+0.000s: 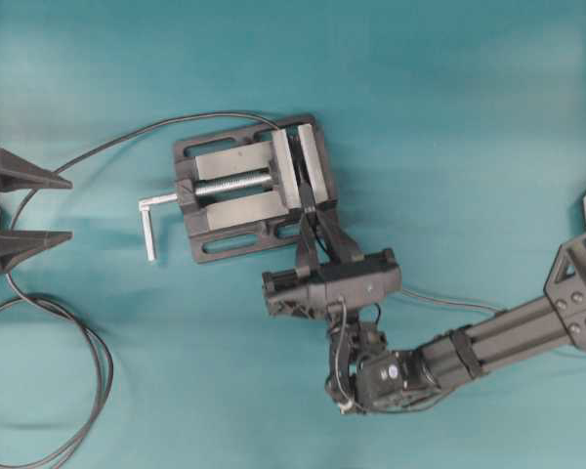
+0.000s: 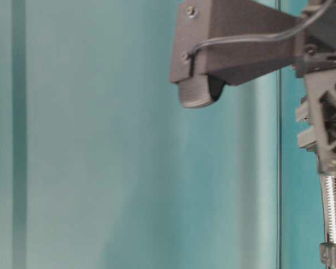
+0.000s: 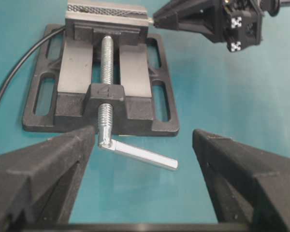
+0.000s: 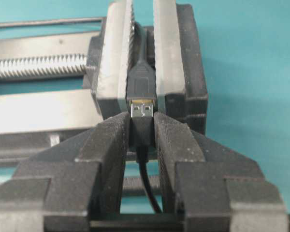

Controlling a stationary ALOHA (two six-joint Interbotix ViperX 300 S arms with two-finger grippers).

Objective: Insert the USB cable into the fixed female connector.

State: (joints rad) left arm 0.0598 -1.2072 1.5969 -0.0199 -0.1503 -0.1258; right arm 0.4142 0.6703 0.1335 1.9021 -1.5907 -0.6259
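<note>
We see a teal cloth-covered tabletop filling every view; in the table-level view it runs up to a pale teal backdrop with vertical bands. A grey drill-press vise sits near the middle, its silver screw and L-handle pointing toward the left gripper, whose fingers stand wide apart and hold nothing, at the left edge of the table.

The right gripper has its fingers closed on the plug of the USB cable, whose metal tip touches the mouth of the fixed female connector. That connector is clamped between the vise jaws. Its thicker black cable arcs from the vise off to the left and lies in big loops in the lower left corner.
</note>
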